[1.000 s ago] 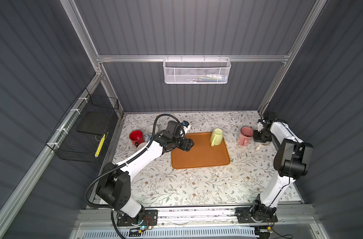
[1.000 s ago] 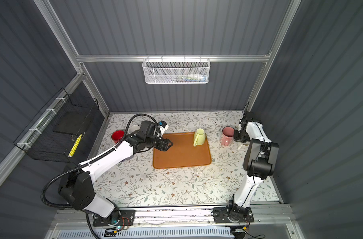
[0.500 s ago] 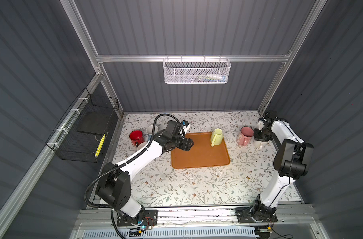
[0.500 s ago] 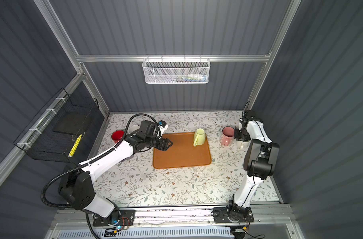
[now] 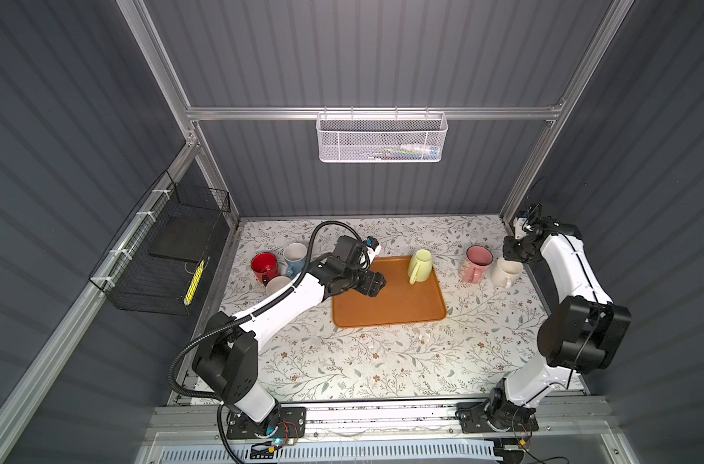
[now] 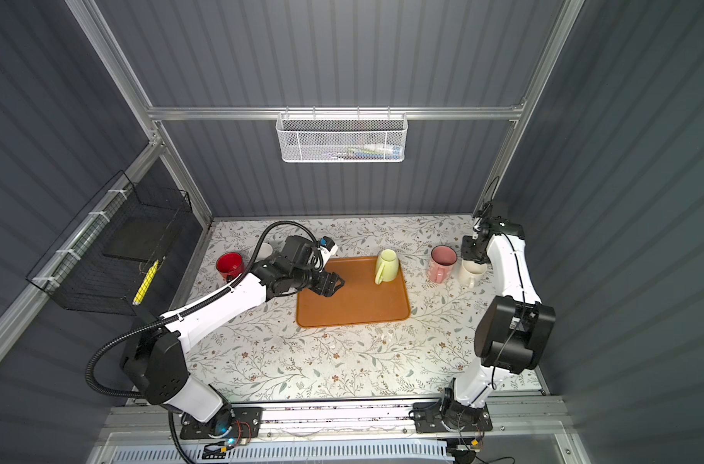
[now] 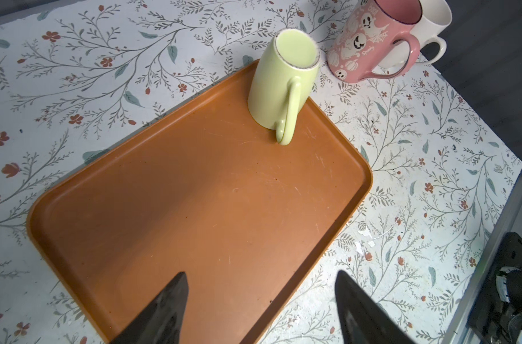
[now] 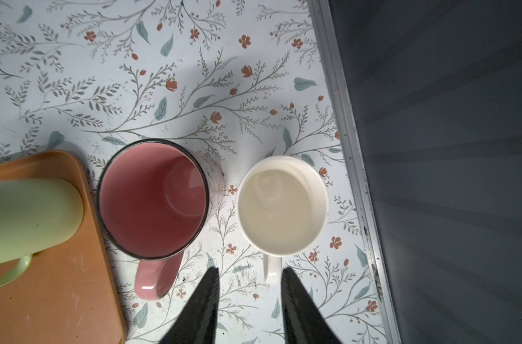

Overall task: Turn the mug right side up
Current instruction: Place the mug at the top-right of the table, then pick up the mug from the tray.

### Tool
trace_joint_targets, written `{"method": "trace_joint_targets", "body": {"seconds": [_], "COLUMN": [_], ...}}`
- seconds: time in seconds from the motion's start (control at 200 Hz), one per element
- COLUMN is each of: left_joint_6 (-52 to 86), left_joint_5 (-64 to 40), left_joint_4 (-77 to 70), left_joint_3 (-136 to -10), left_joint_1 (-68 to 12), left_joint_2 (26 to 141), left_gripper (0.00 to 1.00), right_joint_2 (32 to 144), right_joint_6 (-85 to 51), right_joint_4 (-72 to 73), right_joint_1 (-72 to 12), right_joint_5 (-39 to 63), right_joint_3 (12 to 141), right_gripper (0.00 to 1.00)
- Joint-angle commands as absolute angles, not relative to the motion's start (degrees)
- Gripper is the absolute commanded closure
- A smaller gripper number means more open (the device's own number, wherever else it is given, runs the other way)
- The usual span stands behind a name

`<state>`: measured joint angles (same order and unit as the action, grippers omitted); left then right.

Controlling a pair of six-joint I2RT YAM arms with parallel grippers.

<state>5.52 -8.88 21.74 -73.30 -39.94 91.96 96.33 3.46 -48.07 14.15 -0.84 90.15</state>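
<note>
Green mug (image 5: 420, 265) stands inverted at the tray's (image 5: 390, 309) upper-right corner. Left end effector (image 5: 376, 283), spread and empty, hovers over the tray's left side. Approach step, apparently. Next move: grip the mug body, lift, rotate upright.

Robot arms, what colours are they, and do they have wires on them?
Both the left arm and the right arm have white shells with chunky black joints. A thick ribbed black hose loops along the left one; thin black wires run on the right. Each gripper is black with pointed fingers: left gripper, right gripper.
</note>
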Motion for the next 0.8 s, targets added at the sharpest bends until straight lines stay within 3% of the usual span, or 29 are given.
{"method": "trace_joint_targets", "body": {"seconds": [0.0, 0.245, 0.58, 0.795], "left_joint_6": [5.0, 6.7, 6.5, 7.1], "left_joint_5": [-8.0, -3.2, 0.9, 10.9], "left_joint_4": [21.5, 15.6, 23.8, 31.7], "left_joint_3": [-75.7, -80.2, -100.9, -111.7], "left_joint_1": [-41.5, -47.1, -50.3, -51.3], "left_joint_2": [94.0, 103.8, 121.6, 130.2], "left_gripper": [0.22, 0.22, 0.22, 0.26], "right_joint_2": [93.0, 83.1, 75.2, 71.8], "right_joint_6": [2.1, 1.0, -2.0, -3.5], "right_joint_4": [-47.9, -39.5, -33.1, -29.7], "right_joint_1": [12.6, 5.8, 3.9, 3.6], "right_joint_5": [-1.2, -0.1, 4.6, 7.5], "right_joint_3": [90.4, 82.4, 74.0, 71.5], "right_gripper": [0.62, 0.59, 0.58, 0.56]}}
